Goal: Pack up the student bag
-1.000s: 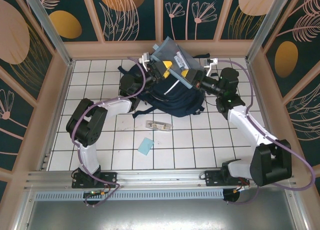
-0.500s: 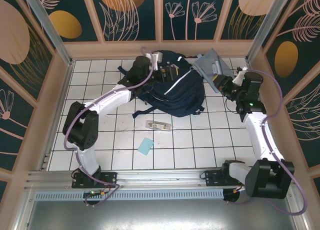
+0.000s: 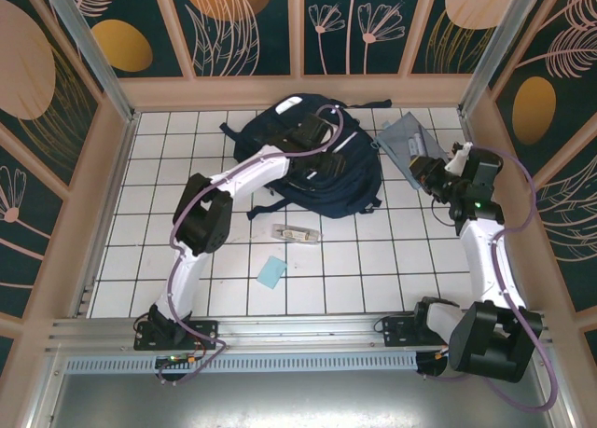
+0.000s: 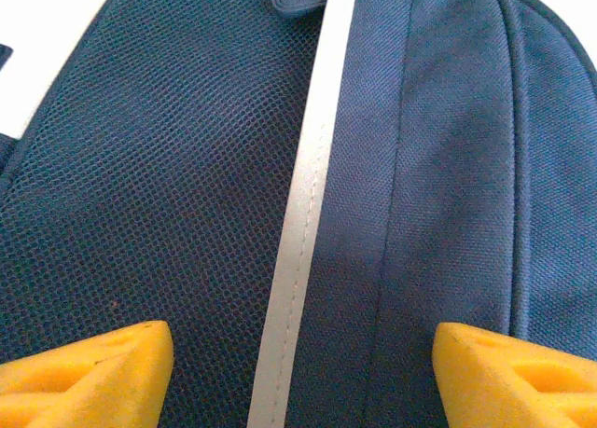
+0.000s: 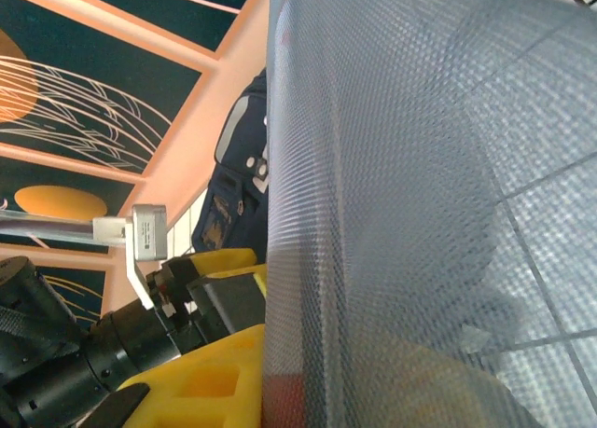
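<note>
On the white-tiled tabletop (image 3: 168, 167), the left arm reaches from its base at the near edge up and across to the student bag (image 3: 347, 178), which lies flat toward the back wall, about midway across. The left pincer (image 3: 315, 130) hangs over the bag's upper part with its yellow fingertips (image 4: 93, 372) spread wide, one on each side of a white reflective stripe (image 4: 298, 214) in the navy fabric; whether they touch the cloth cannot be told. Nearer the arm bases, a small light-blue slip (image 3: 272, 272) and a small clear flat item (image 3: 294, 233) lie apart from the bag on bare tiles. To the right of the bag, the right pincer (image 3: 427, 170) is pinching a grey mesh pencil case (image 3: 403, 137), held tilted beside the bag near the right wall.
</note>
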{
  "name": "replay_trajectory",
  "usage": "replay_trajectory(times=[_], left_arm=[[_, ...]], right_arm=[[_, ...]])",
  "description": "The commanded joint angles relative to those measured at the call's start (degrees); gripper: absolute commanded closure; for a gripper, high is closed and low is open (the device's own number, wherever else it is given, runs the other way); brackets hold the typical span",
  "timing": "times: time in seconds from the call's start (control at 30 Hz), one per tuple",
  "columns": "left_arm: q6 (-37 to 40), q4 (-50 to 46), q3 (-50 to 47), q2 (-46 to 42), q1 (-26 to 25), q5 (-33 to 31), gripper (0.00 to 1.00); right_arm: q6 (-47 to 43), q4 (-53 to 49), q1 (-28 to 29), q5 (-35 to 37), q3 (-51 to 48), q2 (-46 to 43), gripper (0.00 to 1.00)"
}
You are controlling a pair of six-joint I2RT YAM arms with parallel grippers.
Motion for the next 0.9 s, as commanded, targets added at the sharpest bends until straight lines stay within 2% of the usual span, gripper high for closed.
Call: replay_trajectory(times=[0.0, 0.13, 0.27, 0.33, 0.4, 0.6, 0.8, 0.87], left_arm=[[2.53, -5.36, 2.74, 1.70, -0.77, -1.85, 0.27], [2.05, -5.89, 3.19, 1.73, -0.72, -0.46, 0.27], [0.72, -4.27, 1.68, -1.60, -0.90, 10.05, 0.26], [0.43, -3.26, 0.74, -2.91, -1.10, 13.79, 0.26], [0.45, -2.92, 0.45, -3.42, -1.17, 14.81, 0.26], [1.09, -5.54, 2.83, -0.13, -1.22, 8.11, 0.26], [1.33, -6.37, 4.43, 2.65, -1.16, -1.51, 0.31], [1.69, -6.88, 5.21, 3.71, -1.17, -2.54, 0.32]], right_arm=[[-0.62, 1.51, -0.62, -1.76, -0.71, -1.34, 1.00], [-0.72, 1.40, -0.69, -2.15, -0.61, -1.28, 1.00], [-0.68, 1.33, -0.81, -2.16, -0.54, -1.16, 1.00], [-0.43, 1.71, -0.73, -2.22, -0.60, -1.01, 1.00], [-0.10, 2.13, -0.79, -2.49, -0.76, -0.93, 1.00], [-0.13, 1.94, -0.73, -2.95, -0.71, -0.87, 1.00], [-0.16, 1.44, -0.78, -3.12, -0.45, -1.55, 1.00], [-0.07, 1.43, -0.73, -3.45, -0.40, -1.74, 1.00]])
